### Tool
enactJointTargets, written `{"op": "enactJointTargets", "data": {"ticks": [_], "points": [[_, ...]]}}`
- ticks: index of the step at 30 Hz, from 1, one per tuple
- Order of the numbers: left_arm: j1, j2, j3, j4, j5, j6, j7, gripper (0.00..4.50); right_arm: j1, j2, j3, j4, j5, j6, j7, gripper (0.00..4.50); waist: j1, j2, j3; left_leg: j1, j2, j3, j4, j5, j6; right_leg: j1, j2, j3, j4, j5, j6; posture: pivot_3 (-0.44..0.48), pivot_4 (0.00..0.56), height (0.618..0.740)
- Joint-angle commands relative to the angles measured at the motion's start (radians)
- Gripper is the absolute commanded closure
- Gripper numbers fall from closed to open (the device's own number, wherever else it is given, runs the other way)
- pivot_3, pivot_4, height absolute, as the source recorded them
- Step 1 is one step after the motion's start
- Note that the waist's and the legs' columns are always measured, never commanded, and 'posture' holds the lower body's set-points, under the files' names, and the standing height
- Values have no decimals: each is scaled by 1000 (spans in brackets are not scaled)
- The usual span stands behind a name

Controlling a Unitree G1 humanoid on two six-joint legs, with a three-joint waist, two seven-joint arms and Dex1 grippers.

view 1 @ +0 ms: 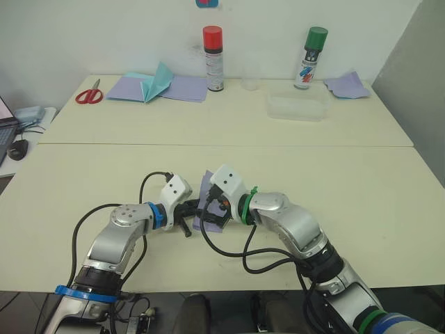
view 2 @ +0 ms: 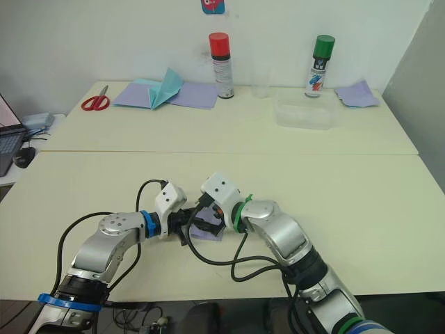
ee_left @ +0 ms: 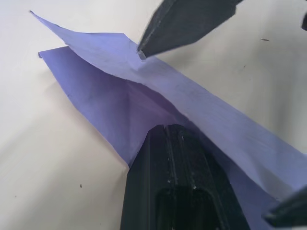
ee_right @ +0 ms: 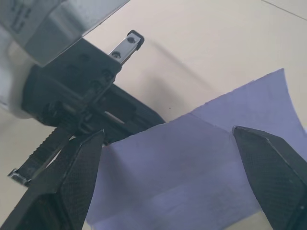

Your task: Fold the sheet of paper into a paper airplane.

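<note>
On cream table point(view 1: 361, 209), lavender sheet of paper point(view 1: 205, 202)

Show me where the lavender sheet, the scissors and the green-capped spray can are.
sheet of paper point(ee_left: 144, 91), left wrist view, upper flap.
scissors point(view 1: 88, 94), left eye view, red handles.
green-capped spray can point(view 1: 306, 66), left eye view, can body.

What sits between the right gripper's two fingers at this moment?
The sheet of paper spans the gap between the open right gripper fingers in the right wrist view, and the left gripper, shut on the sheet, shows behind it.
</note>
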Motion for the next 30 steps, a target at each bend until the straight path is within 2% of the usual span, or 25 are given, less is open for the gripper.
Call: {"op": "enactJointTargets", "data": {"ticks": [1, 7, 18, 30], "points": [[-6, 27, 8, -57, -31, 59, -24, 4500, -19, -14, -59, -81, 17, 26, -9, 41, 0, 0, 0, -2, 0, 0, 1, 0, 0, -2, 0, 0, 0, 0, 0, 0, 150, 740], [-22, 30, 19, -125, -94, 131, -42, 4500, 8, -5, -109, -150, 44, 119, -41, 41, 0, -1, 0, -7, -1, 0, 1, 0, 0, -6, 1, 0, 2, 0, 0, 0, 150, 740], [-45, -14, 0, -122, -108, 128, -40, 4500, -2, 61, -226, -156, 105, 249, -114, 41, 0, -1, 0, -6, -1, 0, 2, 0, 0, -6, 2, 0, 3, 0, 0, 0, 150, 740], [-44, -37, -4, -123, -110, 111, -34, 4500, 1, 10, -181, -173, 113, 252, -110, 41, 0, -1, 0, -6, -2, 0, 2, 0, 0, -6, 2, 0, 3, 0, 0, 0, 150, 740]]}}
